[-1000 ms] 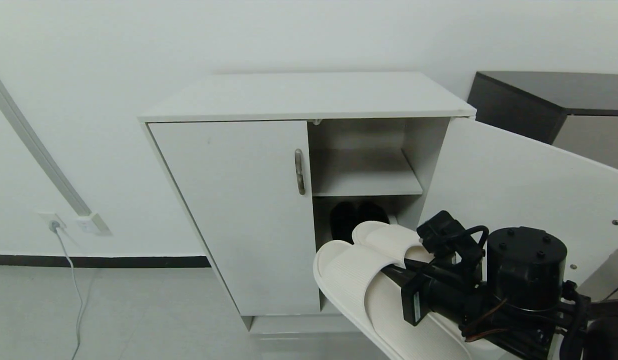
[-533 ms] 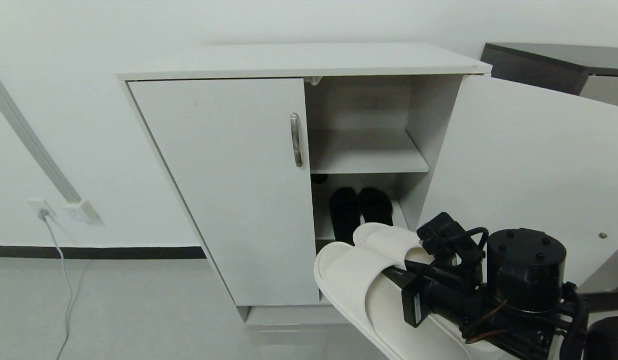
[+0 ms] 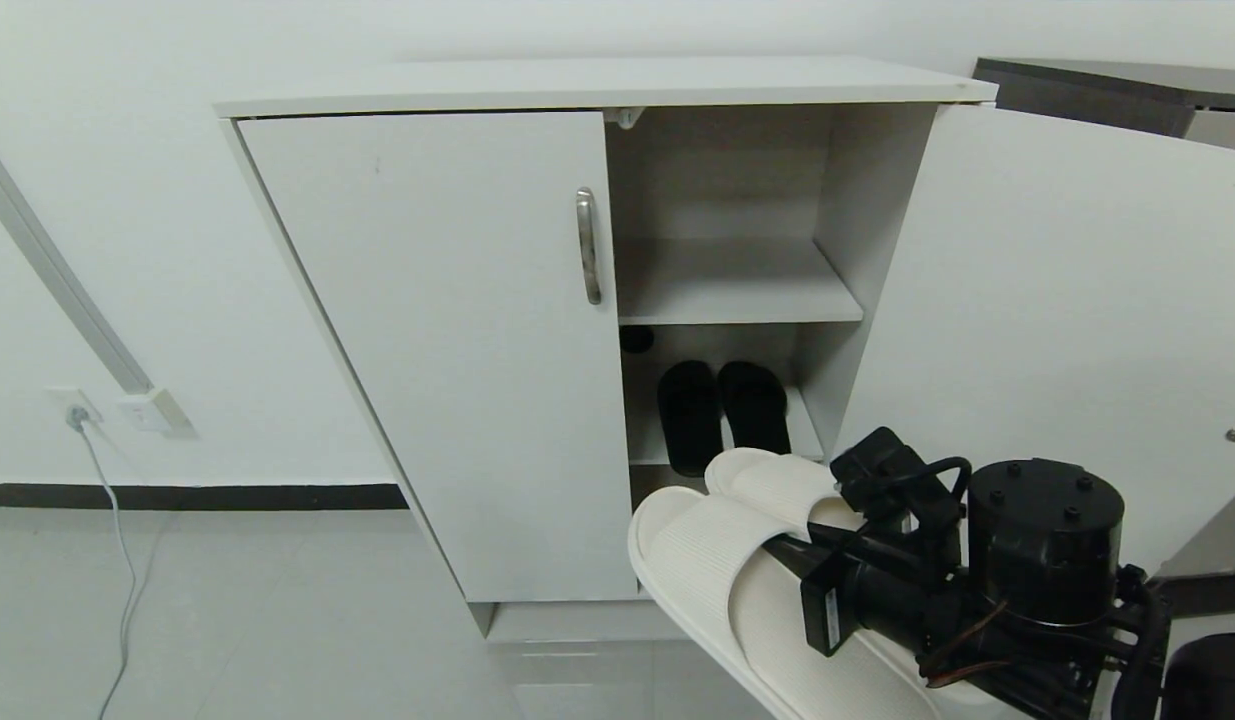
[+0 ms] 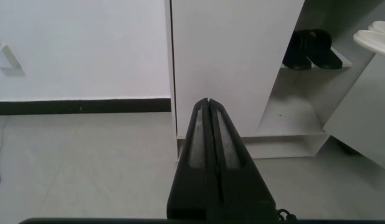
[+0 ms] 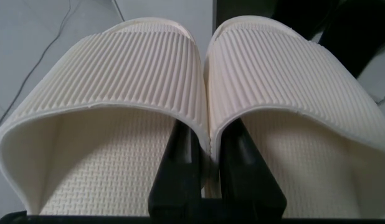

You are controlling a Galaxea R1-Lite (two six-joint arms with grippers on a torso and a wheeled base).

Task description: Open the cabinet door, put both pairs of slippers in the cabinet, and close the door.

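- Dropping the viewpoint, exposing black foam slippers (image 3: 722, 412) on the lower shelf (image 3: 803, 425) of the white wooden cabinet (image 3: 427, 330).
- Clamping ribbed cream slippers (image 3: 712, 545) by inner edges in right gripper (image 3: 782, 548), near the opening, toes aimed inward.
- Holding left gripper (image 4: 208, 109) closed, empty.

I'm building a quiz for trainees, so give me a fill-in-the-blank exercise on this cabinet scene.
1. The white slippers are held by the robot's ___ arm.
2. The black slippers lie ___ the cabinet.
3. The cabinet's right door stands ___.
4. The left gripper is ___, with nothing between its fingers.
Missing words: right; inside; open; shut.
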